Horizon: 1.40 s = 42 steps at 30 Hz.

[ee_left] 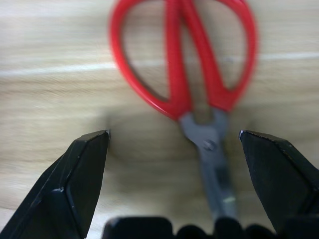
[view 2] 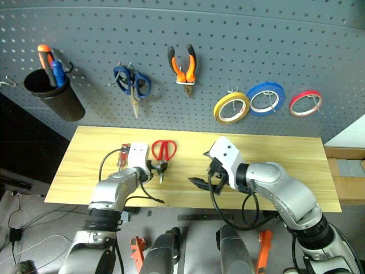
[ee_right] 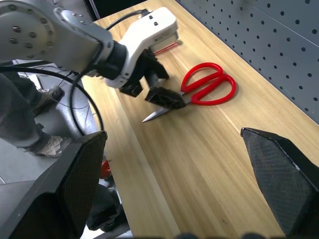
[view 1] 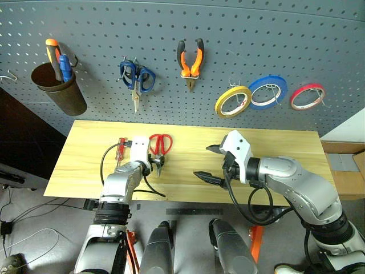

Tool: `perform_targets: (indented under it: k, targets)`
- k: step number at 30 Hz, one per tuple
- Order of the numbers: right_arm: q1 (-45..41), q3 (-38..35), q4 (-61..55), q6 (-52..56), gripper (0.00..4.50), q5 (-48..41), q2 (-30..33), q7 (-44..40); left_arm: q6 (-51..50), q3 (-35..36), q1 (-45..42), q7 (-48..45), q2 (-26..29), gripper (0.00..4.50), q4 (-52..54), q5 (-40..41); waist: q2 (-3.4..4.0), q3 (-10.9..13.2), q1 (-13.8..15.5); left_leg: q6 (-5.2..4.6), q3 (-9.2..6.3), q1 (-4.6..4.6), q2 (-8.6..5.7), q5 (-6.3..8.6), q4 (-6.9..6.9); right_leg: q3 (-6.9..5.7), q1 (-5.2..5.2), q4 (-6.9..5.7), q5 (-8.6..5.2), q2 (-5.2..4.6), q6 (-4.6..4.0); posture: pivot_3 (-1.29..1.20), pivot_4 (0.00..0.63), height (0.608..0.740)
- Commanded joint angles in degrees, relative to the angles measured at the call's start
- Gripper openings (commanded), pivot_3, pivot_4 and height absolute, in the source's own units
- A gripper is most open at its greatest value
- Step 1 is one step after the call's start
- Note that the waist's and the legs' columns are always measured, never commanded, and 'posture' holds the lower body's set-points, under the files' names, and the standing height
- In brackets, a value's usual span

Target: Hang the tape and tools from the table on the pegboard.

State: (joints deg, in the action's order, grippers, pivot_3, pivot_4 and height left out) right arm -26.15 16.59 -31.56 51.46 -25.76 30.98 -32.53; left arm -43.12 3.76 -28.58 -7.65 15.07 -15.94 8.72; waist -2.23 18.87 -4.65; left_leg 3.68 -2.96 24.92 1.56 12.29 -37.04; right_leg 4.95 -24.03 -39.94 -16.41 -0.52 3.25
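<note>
Left pincer [view 1: 154,164] apart astride scissors [view 1: 160,145] on table [view 1: 274,160]; right pincer [view 1: 210,164] apart, idle; best closed squarely at the pivot.

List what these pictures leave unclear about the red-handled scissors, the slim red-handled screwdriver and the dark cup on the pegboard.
- Red-handled scissors: blades partly hidden behind the open left gripper in the eye views; handle tops cut off in the left wrist view.
- Slim red-handled screwdriver: tip hidden by the left arm.
- Dark cup: contents mostly inside it, hidden.
</note>
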Motion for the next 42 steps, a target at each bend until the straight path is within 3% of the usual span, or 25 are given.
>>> perform_targets:
  k: [1, 3, 10, 14, 21, 26, 31, 42]
  targets:
    - [-0.6, 0.5, -1.0, -0.4, 4.5, 0.6, 0.3, -1.1, 0.6, 0.3, -0.1, 0.7, -1.1, 4.13, -2.6, -0.7, 0.0, 0.0, 0.0, 0.0, 0.0, 0.0, 0.0, 0.0, 0.0, -0.01, 0.0, 0.0, 0.0, 0.0, 0.0, -0.1, 0.3, 0.74]
    - [-0.7, 0.6, -0.8, -0.4, 4.5, 0.7, 0.7, -1.4, 1.2, 0.2, -0.4, 0.6, -1.2, 3.65, -3.2, -0.9, 0.0, 0.0, 0.0, 0.0, 0.0, 0.0, 0.0, 0.0, 0.0, 0.0, 0.0, 0.0, 0.0, -0.01, 0.0, -0.1, 0.3, 0.74]
    - [-0.6, 0.1, -0.3, -0.2, 4.5, 1.7, 1.0, -1.8, 4.3, 0.6, -0.5, -0.3, -1.1, 1.22, -4.2, -1.4, 0.0, 0.0, 0.0, 0.0, 0.0, -0.01, 0.0, 0.0, 0.0, -0.01, 0.01, 0.0, 0.0, 0.0, 0.0, -0.11, 0.3, 0.74]
    - [-0.4, -0.7, -0.2, -0.1, 4.5, 2.0, 0.9, -1.8, 6.7, 1.1, -0.5, -1.5, -1.1, 0.34, -4.3, -1.0, 0.0, 0.0, -0.1, 0.0, 0.0, -0.01, 0.0, 0.0, 0.0, -0.01, 0.01, 0.0, 0.0, -0.01, 0.0, -0.12, 0.3, 0.74]
    - [-0.4, -2.9, -0.6, -0.3, 4.5, 1.7, 2.0, -2.0, 8.6, 1.5, 2.1, -3.0, 0.0, 0.33, 0.0, -1.1, 0.0, 0.0, -0.1, 0.0, 0.01, 0.0, 0.01, 0.0, 0.01, 0.01, 0.0, 0.03, 0.0, -0.02, 0.0, -0.13, 0.296, 0.74]
    - [0.1, -4.8, -2.0, 0.0, 4.5, 1.1, 2.8, -2.1, 8.9, 1.4, 7.8, -5.3, 2.9, 0.33, 10.1, -1.1, 0.0, 0.0, -0.4, 0.01, 0.02, 0.0, 0.09, 0.0, 0.04, 0.03, -0.02, 0.03, 0.0, -0.01, 0.0, -0.14, 0.295, 0.74]
    - [1.8, -7.4, -3.9, -1.4, 4.5, 0.7, 5.6, -3.8, 16.6, 2.8, 18.5, -9.0, 6.1, 0.33, 23.6, -0.7, 0.0, 0.0, -0.3, 0.01, 0.04, 0.0, 0.14, 0.0, 0.05, 0.06, -0.02, 0.08, 0.0, -0.1, 0.0, -0.13, 0.29, 0.74]
    - [2.7, -8.6, -3.5, -7.1, 4.5, 0.8, 7.9, -8.6, 32.1, 6.0, 31.8, -11.6, 6.4, 0.33, 35.4, -0.5, -0.01, 0.0, -0.3, 0.0, 0.06, 0.0, 0.09, 0.0, 0.05, 0.05, 0.01, 0.09, 0.0, -0.19, 0.0, -0.12, 0.264, 0.74]
